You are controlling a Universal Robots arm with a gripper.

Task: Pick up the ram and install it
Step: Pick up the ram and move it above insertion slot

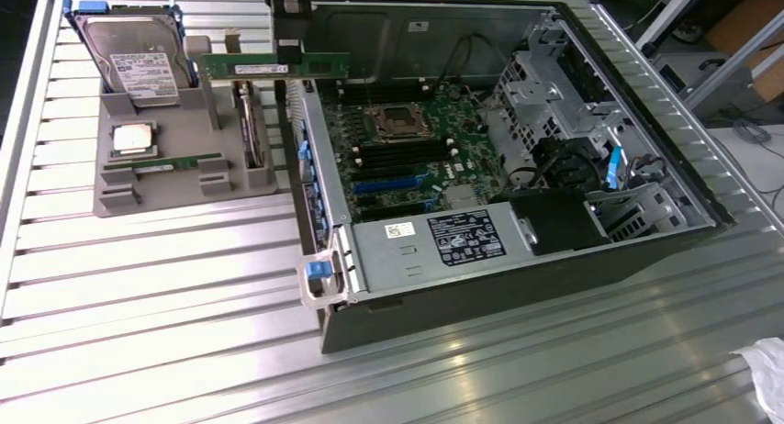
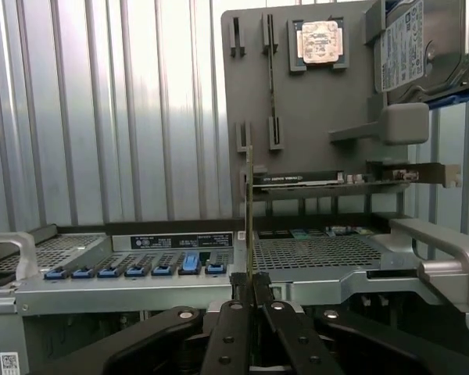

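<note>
The ram (image 1: 245, 68) is a long green stick with a white label, held level in the air above the case's wall on the exterior view's left. My gripper (image 1: 290, 50) comes down from above and is shut on the stick's upper edge near its middle. In the wrist view the ram (image 2: 248, 211) appears edge-on as a thin upright strip rising from between my black fingers (image 2: 233, 312), with the gripper (image 2: 250, 285) shut on it. The black memory slots (image 1: 389, 153) lie on the motherboard inside the open case, below and to the exterior view's right of the stick.
A grey holder tray (image 1: 160, 190) beside the case carries a hard drive (image 1: 138, 61), a silver processor (image 1: 132, 139) and another green stick (image 1: 165, 164). The open computer case (image 1: 637, 231) holds a power supply (image 1: 453, 240), drive cages and cables. Ribbed metal table all around.
</note>
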